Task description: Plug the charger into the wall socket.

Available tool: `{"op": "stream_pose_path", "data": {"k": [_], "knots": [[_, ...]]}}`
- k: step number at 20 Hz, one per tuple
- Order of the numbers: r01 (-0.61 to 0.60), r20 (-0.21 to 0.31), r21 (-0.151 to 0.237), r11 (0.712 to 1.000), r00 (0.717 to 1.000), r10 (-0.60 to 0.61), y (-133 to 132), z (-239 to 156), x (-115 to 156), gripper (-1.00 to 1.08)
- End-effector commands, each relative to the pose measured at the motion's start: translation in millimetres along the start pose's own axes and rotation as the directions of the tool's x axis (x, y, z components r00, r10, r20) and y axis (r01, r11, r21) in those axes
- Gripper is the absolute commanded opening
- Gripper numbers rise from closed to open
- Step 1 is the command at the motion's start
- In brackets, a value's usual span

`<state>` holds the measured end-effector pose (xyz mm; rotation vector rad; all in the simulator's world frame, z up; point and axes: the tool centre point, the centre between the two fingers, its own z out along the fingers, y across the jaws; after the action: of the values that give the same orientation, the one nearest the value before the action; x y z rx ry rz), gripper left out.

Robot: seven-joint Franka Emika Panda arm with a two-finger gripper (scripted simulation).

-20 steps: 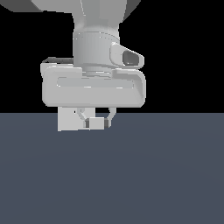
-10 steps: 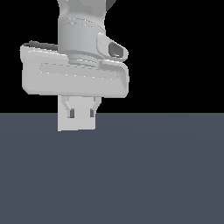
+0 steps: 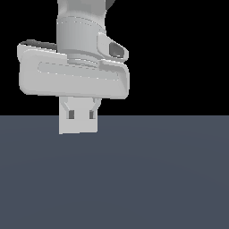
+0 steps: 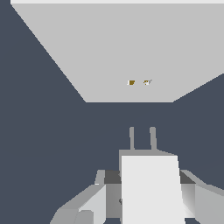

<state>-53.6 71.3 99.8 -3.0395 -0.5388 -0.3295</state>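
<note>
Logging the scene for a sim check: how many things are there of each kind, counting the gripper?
Small white cube-like charger with two prongs: 1
Flat white square wall socket with two dark holes: 1
Grey robot gripper: 1
Total: 3

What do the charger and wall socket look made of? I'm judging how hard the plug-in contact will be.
Charger: plain matte white block with two thin grey prongs, plastic-like; the simulator's flat shading leaves it open. Wall socket: flat matte light-grey plate with two small dark holes, seemingly rigid plastic. The hand is smooth grey, unclear whether metal or plastic.
</note>
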Motion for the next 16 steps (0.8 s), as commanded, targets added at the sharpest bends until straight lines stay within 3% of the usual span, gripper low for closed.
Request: {"op": "stream_pose_path", "data": {"k": [1, 16], "knots": [[0.000, 0.000, 0.000, 1.000, 1.000, 0.000, 0.0, 0.2, 1.5, -1.00], [0.000, 0.000, -0.001, 1.000, 1.000, 0.000, -0.3, 9.6, 44.7, -1.00]]}}
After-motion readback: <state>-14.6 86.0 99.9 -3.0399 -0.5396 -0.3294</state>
